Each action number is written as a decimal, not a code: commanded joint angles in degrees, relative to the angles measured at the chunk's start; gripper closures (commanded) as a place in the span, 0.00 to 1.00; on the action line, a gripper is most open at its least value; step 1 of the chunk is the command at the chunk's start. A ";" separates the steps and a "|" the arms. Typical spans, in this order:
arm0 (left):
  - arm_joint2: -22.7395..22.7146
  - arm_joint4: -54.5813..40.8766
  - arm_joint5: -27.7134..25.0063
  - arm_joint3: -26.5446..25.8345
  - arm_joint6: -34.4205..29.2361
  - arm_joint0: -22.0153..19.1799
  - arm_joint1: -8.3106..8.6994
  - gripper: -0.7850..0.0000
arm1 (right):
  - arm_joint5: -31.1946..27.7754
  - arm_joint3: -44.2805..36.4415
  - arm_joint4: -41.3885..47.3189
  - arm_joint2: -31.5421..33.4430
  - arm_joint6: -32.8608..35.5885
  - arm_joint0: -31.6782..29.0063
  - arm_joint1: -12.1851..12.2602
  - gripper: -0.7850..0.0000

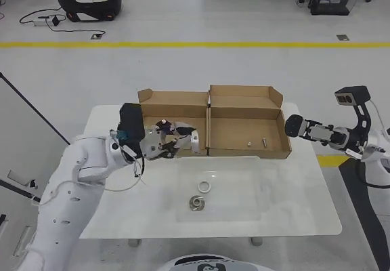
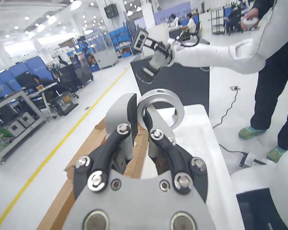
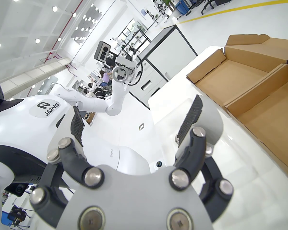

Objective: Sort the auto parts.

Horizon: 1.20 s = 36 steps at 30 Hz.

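My left gripper [image 2: 140, 117] pinches the ring [image 2: 169, 96] by its wall, above the left box [image 1: 171, 101]. I should lower it close to the floor before opening, so it neither rolls nor bounces out.

A silver metal ring [image 2: 158, 94], with a small hole in its outer rim, is pinched by its wall in the left tool [image 2: 139, 107], one finger outside and one through the bore, above the left cardboard box [image 1: 175, 103]. Two more parts lie near each other in a clear tray [image 1: 246, 169] on the table [image 1: 303, 203], in front of the boxes: a white ring [image 1: 205, 186] lying flat and a grey round part [image 1: 196, 202] (its detail is too small to tell). The right cardboard box [image 1: 239, 129], open and touching its neighbour, holds one small piece [image 1: 248, 143] near a second small piece [image 1: 263, 142] by its front wall.
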 commanded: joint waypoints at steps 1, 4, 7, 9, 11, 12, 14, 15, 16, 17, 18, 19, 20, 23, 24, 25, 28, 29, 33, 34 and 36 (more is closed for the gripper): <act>-0.66 -0.40 0.02 -0.62 3.53 0.86 0.43 1.00 | 0.00 0.00 0.00 0.00 0.00 0.00 0.00 0.00; -1.64 -2.12 0.02 -1.12 9.13 1.78 1.11 1.00 | 0.00 0.00 0.00 0.00 0.00 0.00 0.00 0.00; -2.24 -3.68 0.02 -2.23 14.71 2.68 1.82 1.00 | 0.00 0.00 0.00 0.00 0.00 0.00 0.00 0.00; -2.79 -4.63 0.02 -2.61 18.32 3.20 2.36 1.00 | 0.00 0.00 0.00 0.00 0.00 0.00 0.00 0.00; -3.27 -4.84 0.02 -3.18 21.27 3.56 2.97 1.00 | 0.00 0.00 0.00 0.00 0.00 0.00 0.00 0.00; -3.45 -4.91 0.02 -3.48 22.79 3.77 3.28 1.00 | 0.00 0.00 0.00 0.00 0.00 0.00 0.00 0.00; -3.61 -5.48 0.02 -4.13 26.47 4.29 3.91 1.00 | 0.00 0.00 0.00 0.00 0.00 0.00 0.00 0.00; -3.82 -5.62 0.02 -4.26 28.35 4.48 4.24 1.00 | 0.00 0.00 0.00 0.00 0.00 0.00 0.00 0.00; -4.03 -5.80 0.02 -4.29 30.36 4.73 4.57 1.00 | 0.00 0.00 0.00 0.00 0.00 0.00 0.00 0.00; -4.22 -5.77 0.02 -4.25 32.06 5.01 4.93 1.00 | 0.00 0.00 0.00 0.00 0.00 0.00 0.00 0.00; -4.49 -5.45 0.02 -4.30 33.62 5.25 5.30 1.00 | 0.00 0.00 0.00 0.00 0.00 0.00 0.00 0.00; -4.64 -5.18 0.02 -4.31 35.13 5.58 5.68 1.00 | 0.00 0.00 0.00 0.00 0.00 0.00 0.00 0.00; -4.76 -4.63 0.02 -4.33 36.25 5.92 6.09 1.00 | 0.00 0.00 0.00 0.00 0.00 0.00 0.00 0.00; -5.26 -2.69 0.02 -4.58 38.85 6.67 7.10 1.00 | 0.00 0.00 0.00 0.00 0.00 0.00 0.00 0.00; -5.26 -2.69 0.02 -4.58 38.85 6.67 7.10 1.00 | 0.00 0.00 0.00 0.00 0.00 0.00 0.00 0.00; -5.26 -2.69 0.02 -4.58 38.85 6.67 7.10 1.00 | 0.00 0.00 0.00 0.00 0.00 0.00 0.00 0.00; -5.26 -2.69 0.02 -4.58 38.85 6.67 7.10 1.00 | 0.00 0.00 0.00 0.00 0.00 0.00 0.00 0.00; -5.26 -2.69 0.02 -4.58 38.85 6.67 7.10 1.00 | 0.00 0.00 0.00 0.00 0.00 0.00 0.00 0.00; -5.26 -2.69 0.02 -4.58 38.85 6.67 7.10 1.00 | 0.00 0.00 0.00 0.00 0.00 0.00 0.00 0.00; -5.26 -2.69 0.02 -4.58 38.85 6.67 7.10 1.00 | 0.00 0.00 0.00 0.00 0.00 0.00 0.00 0.00; -5.26 -2.69 0.02 -4.58 38.85 6.67 7.10 1.00 | 0.00 0.00 0.00 0.00 0.00 0.00 0.00 0.00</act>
